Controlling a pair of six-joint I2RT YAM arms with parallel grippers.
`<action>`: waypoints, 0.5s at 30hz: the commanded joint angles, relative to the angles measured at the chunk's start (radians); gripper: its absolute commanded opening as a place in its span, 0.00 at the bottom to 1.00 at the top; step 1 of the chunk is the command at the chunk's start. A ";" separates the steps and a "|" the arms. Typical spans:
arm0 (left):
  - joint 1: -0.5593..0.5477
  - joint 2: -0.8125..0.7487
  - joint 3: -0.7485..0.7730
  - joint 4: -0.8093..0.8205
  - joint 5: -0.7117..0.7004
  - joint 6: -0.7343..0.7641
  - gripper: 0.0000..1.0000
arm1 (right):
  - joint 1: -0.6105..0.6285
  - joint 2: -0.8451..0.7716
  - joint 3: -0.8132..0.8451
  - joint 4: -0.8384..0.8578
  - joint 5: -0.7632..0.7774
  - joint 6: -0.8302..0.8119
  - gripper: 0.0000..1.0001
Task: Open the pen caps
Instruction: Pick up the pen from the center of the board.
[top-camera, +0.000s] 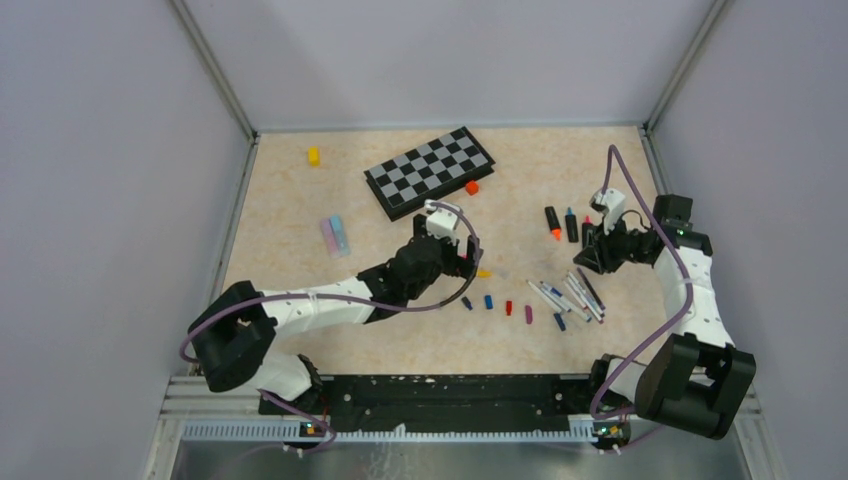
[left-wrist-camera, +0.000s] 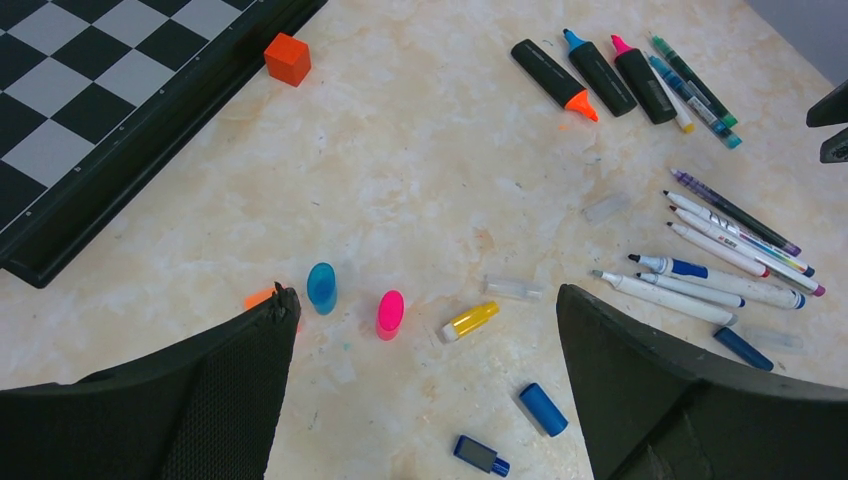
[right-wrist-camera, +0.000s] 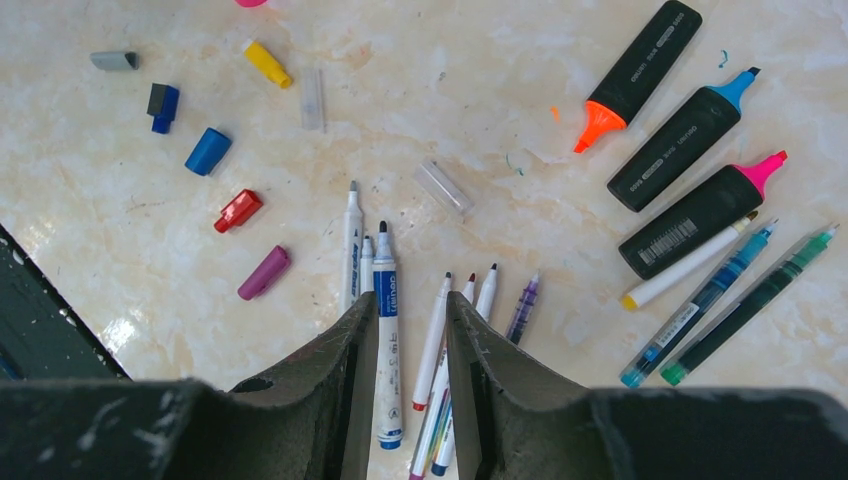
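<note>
Markers (right-wrist-camera: 386, 270) lie bunched near the worktop's right edge, most tips bare, with loose caps (left-wrist-camera: 322, 287) scattered mid-worktop. Right pincer (right-wrist-camera: 410, 305) hovers over the markers, jaws narrowed on nothing; left pincer (left-wrist-camera: 425, 295) gapes wide above the caps. Any pen still capped wants lifting by its barrel, the cap pulled straight along its axis.

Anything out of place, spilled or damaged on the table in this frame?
Nothing damaged. Small ink marks stain the table beside the three uncapped highlighters, and loose caps lie scattered left of the pens. A chessboard and an orange block sit unrelated at the back.
</note>
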 joint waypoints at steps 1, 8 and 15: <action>0.010 -0.036 -0.013 0.008 -0.016 -0.017 0.99 | -0.015 -0.028 -0.001 0.006 -0.032 -0.021 0.30; 0.019 -0.038 -0.019 0.004 -0.014 -0.021 0.99 | -0.014 -0.027 -0.001 0.007 -0.031 -0.020 0.30; 0.027 -0.043 -0.024 0.001 -0.011 -0.024 0.99 | -0.015 -0.026 -0.001 0.007 -0.031 -0.021 0.30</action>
